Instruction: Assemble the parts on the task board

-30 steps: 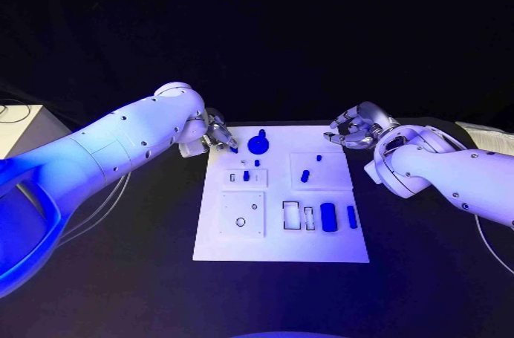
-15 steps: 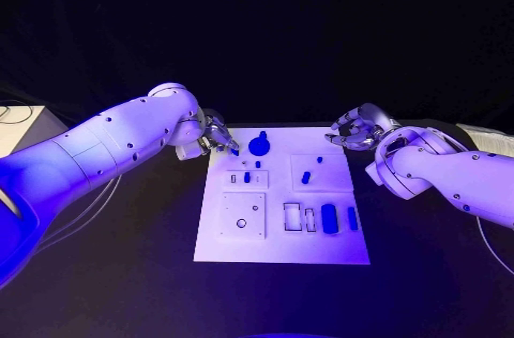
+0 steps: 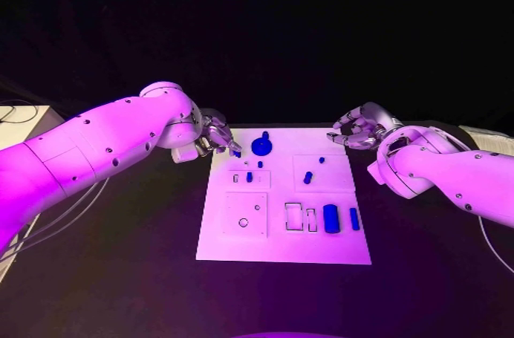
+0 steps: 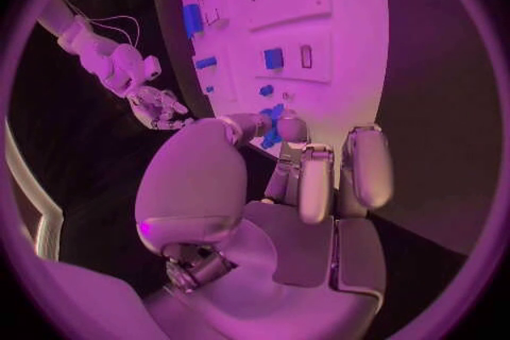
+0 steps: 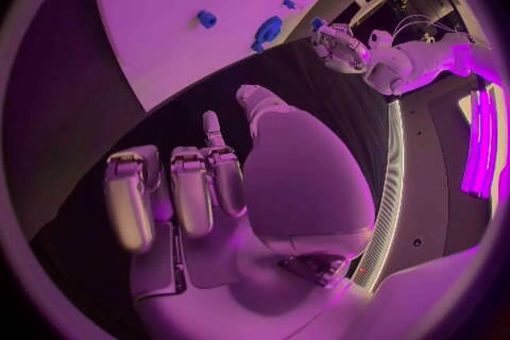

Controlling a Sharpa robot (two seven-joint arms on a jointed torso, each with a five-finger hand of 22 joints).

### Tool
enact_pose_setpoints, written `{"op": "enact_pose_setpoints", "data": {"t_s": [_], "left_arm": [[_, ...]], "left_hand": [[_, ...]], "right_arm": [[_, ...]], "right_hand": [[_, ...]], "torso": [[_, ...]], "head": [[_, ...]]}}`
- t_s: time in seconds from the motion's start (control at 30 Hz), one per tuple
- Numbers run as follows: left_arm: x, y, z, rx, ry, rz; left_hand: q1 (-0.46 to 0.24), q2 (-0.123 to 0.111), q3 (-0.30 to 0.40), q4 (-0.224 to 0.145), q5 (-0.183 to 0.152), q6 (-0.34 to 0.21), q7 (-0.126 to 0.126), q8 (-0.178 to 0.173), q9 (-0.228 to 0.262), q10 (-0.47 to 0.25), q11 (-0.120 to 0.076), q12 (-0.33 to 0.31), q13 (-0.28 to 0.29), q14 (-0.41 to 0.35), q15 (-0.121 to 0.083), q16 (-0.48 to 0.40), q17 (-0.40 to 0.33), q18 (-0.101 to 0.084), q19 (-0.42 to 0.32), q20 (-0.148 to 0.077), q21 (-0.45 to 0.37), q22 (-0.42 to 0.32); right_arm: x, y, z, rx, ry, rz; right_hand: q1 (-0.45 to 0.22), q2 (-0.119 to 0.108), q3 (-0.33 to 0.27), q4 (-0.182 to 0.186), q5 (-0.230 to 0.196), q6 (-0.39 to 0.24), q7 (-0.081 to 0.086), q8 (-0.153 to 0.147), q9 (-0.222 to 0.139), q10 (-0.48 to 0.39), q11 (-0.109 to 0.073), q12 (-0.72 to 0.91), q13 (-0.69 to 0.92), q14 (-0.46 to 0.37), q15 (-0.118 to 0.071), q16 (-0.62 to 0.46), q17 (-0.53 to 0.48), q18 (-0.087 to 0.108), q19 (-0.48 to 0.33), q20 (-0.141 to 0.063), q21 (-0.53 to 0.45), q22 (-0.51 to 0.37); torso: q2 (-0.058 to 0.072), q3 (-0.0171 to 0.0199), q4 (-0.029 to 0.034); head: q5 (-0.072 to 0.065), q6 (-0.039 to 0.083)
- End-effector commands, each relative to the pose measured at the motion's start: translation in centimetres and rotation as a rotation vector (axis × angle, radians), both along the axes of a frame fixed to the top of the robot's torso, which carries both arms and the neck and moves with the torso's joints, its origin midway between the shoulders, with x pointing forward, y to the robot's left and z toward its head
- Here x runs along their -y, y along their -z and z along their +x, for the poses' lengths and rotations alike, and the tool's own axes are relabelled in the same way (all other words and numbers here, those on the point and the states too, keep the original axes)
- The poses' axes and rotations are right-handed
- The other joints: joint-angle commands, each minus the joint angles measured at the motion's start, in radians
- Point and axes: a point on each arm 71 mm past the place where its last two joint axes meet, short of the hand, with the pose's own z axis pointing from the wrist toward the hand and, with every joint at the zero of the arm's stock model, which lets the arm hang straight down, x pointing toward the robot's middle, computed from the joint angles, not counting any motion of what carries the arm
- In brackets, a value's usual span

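The white task board (image 3: 281, 243) lies mid-table. At its far left corner my left hand (image 3: 220, 139) points its fingers down and pinches a small blue part (image 3: 235, 154) between thumb and finger; the right wrist view shows that part (image 5: 315, 23) at its fingertips. Just beside it stands a large blue knob-shaped part (image 3: 261, 145), half hidden behind the fingers (image 4: 292, 129) in the left wrist view. My right hand (image 3: 359, 126) hovers off the board's far right corner, fingers (image 5: 191, 191) curled in, holding nothing.
Other blue parts stay on the board: a small peg (image 3: 259, 163), a piece in a slot (image 3: 249, 177), a short cylinder (image 3: 307, 177), and two long blocks (image 3: 330, 218) near open rectangular slots (image 3: 293, 215). A round hole (image 3: 243, 222) sits at front left.
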Motion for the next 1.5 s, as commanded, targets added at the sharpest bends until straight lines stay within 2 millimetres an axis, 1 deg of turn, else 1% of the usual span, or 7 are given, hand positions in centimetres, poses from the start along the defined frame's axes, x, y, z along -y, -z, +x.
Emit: {"op": "enact_pose_setpoints", "data": {"t_s": [0.03, 0.5, 0.77, 0.87, 0.93, 1.33, 1.5], "left_arm": [[0.2, 0.0, -0.5, 0.047, -0.012, -0.009], [0.3, 2.7, -2.7, 0.065, -0.009, -0.002], [0.4, 4.0, -3.2, 0.040, 0.001, 0.009], [0.5, 4.1, -3.3, 0.032, 0.013, 0.018], [0.6, 4.2, -3.3, 0.028, 0.021, 0.027], [0.7, 4.4, -3.4, 0.019, 0.041, 0.050], [0.8, 4.6, -3.4, 0.017, 0.046, 0.059]], "left_hand": [[-0.009, 0.000, 0.198, -0.190, 0.007, 0.009, 0.002, 0.006, -0.001, 0.010, 0.000, 0.005, 0.003, 0.080, -0.010, 0.005, 0.195, -0.020, 0.007, 0.002, 0.008, 0.002], [-0.027, -0.009, 0.220, -0.198, 0.019, 0.018, -0.004, 0.015, -0.001, 0.027, -0.005, 0.014, 0.016, 0.084, -0.015, 0.010, 0.204, -0.023, 0.018, -0.002, 0.018, 0.017], [-0.031, -0.011, 0.224, -0.200, 0.022, 0.020, -0.005, 0.017, -0.001, 0.028, -0.006, 0.015, 0.016, 0.085, -0.016, 0.010, 0.205, -0.023, 0.018, -0.003, 0.019, 0.017], [-0.031, -0.011, 0.225, -0.200, 0.024, 0.020, -0.005, 0.017, -0.001, 0.029, -0.006, 0.015, 0.017, 0.085, -0.016, 0.011, 0.206, -0.023, 0.018, -0.004, 0.019, 0.017], [-0.032, -0.011, 0.225, -0.201, 0.024, 0.020, -0.005, 0.017, -0.001, 0.029, -0.006, 0.014, 0.015, 0.085, -0.016, 0.011, 0.206, -0.023, 0.017, -0.004, 0.018, 0.016], [-0.032, -0.012, 0.227, -0.202, 0.025, 0.021, -0.005, 0.018, -0.001, 0.030, -0.007, 0.015, 0.017, 0.086, -0.016, 0.011, 0.208, -0.023, 0.017, -0.004, 0.019, 0.016], [-0.032, -0.012, 0.227, -0.202, 0.025, 0.021, -0.005, 0.018, -0.001, 0.030, -0.007, 0.015, 0.017, 0.086, -0.016, 0.011, 0.208, -0.023, 0.017, -0.004, 0.019, 0.016]], "right_arm": [[0.1, 0.1, 0.0, -0.001, -0.007, -0.011], [0.2, 0.2, 0.0, 0.016, -0.006, 0.012], [0.3, -0.2, 0.1, 0.074, -0.020, 0.094], [0.3, -0.4, 0.1, 0.109, -0.026, 0.130], [0.3, -0.6, 0.1, 0.133, -0.028, 0.154], [0.8, -1.6, 0.0, 0.310, -0.003, 0.278], [1.0, -1.7, 0.1, 0.319, -0.007, 0.321]], "right_hand": [[-0.009, -0.001, 0.008, 0.000, 0.007, -0.002, -0.003, 0.003, -0.001, 0.024, -0.003, -0.002, 0.185, 0.103, 0.000, -0.003, 0.245, -0.013, 0.102, -0.003, -0.004, 0.258], [-0.006, -0.004, 0.013, -0.002, 0.008, -0.002, -0.004, 0.003, -0.002, 0.006, -0.004, -0.018, 0.168, 0.092, -0.001, -0.021, 0.205, 0.003, 0.074, -0.003, -0.063, 0.215], [0.003, -0.016, 0.069, -0.001, 0.009, -0.005, -0.014, 0.016, 0.004, -0.207, -0.018, -0.271, -0.098, 0.012, -0.019, -0.209, -0.079, 0.084, -0.073, -0.021, -0.457, -0.063], [0.010, -0.022, 0.106, -0.001, 0.009, -0.009, -0.015, 0.027, 0.009, -0.326, -0.024, -0.452, -0.285, -0.033, -0.022, -0.344, -0.229, 0.123, -0.143, -0.025, -0.708, -0.241], [0.015, -0.030, 0.148, 0.000, 0.008, -0.011, -0.011, 0.036, 0.014, -0.434, -0.023, -0.699, -0.518, -0.132, -0.020, -0.609, -0.485, 0.170, -0.250, -0.023, -1.057, -0.492], [0.049, -0.043, 0.235, -0.024, 0.041, -0.008, 0.007, 0.057, 0.026, -0.423, 0.006, -1.002, -0.816, -0.221, 0.012, -1.043, -0.638, 0.166, -0.281, 0.008, -1.309, -0.714], [0.046, -0.042, 0.268, -0.040, 0.045, -0.010, 0.034, 0.027, 0.013, -0.402, 0.040, -1.216, -1.023, -0.304, 0.056, -1.237, -0.714, 0.162, -0.364, 0.048, -1.413, -0.807]], "torso": [[-0.001, -0.0005, 0.0032], [-0.013, -0.0036, 0.0134], [-0.011, -0.0021, 0.0126], [-0.011, -0.0012, 0.0133], [-0.011, -0.0012, 0.0142], [-0.012, -0.0012, 0.0132], [-0.012, -0.0014, 0.0126]], "head": [[-0.001, 0.001], [-0.005, -0.012], [-0.006, -0.015], [-0.007, -0.018], [-0.007, -0.020], [-0.003, -0.028], [-0.004, -0.029]]}}
